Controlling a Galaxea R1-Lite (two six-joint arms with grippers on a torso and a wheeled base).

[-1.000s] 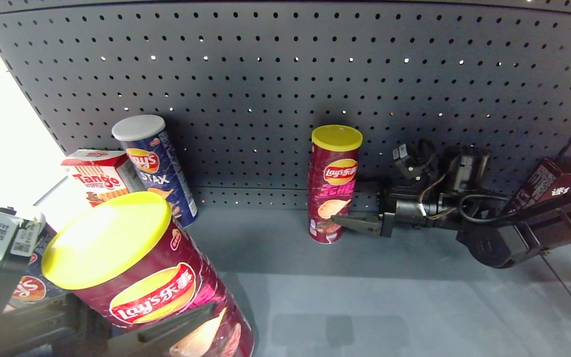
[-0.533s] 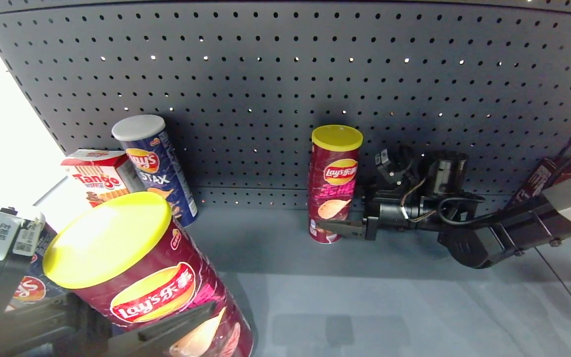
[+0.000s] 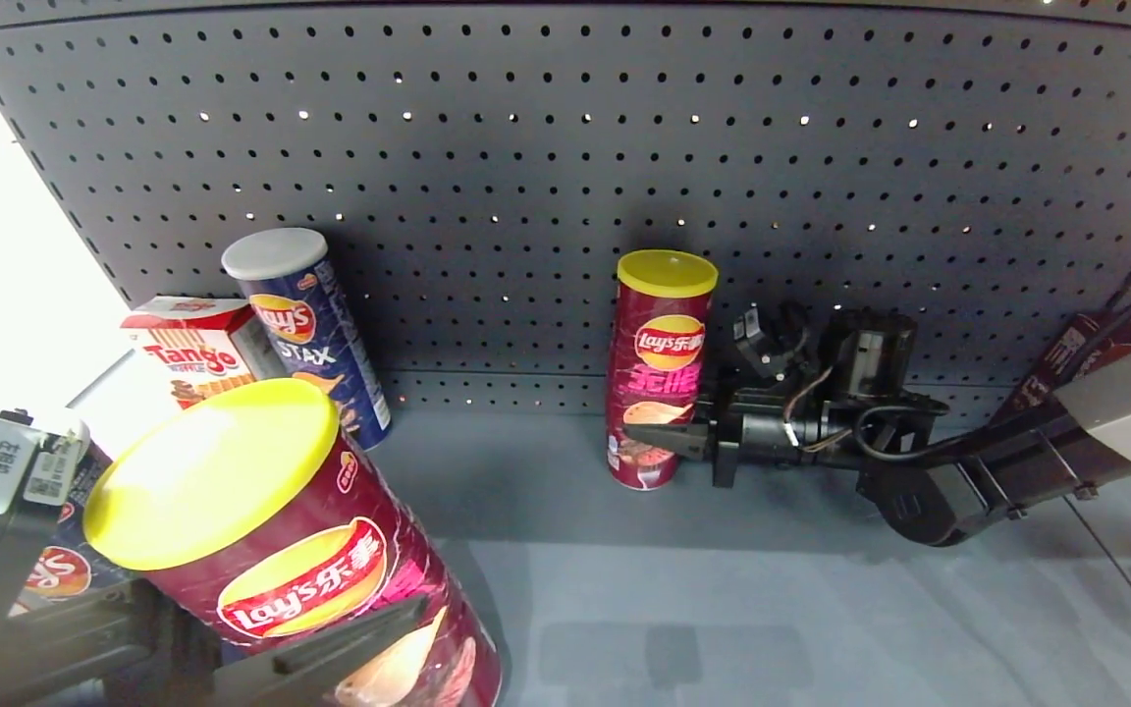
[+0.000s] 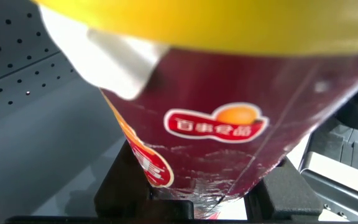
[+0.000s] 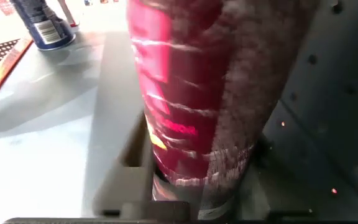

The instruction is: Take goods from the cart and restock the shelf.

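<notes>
Left tool [image 4: 201, 193], right tool [image 3: 666, 420], both clamped

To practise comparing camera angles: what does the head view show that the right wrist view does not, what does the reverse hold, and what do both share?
Head view, not the wrist view: the red can's yellow lid, and the left gripper holding a second red can. Right wrist view, not the head view: a red strip beside the shelf floor. Both: the right gripper closed on the red can, and the blue can.

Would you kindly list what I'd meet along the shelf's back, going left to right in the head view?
red-and-white box → blue can → maroon can → dark red box
</notes>
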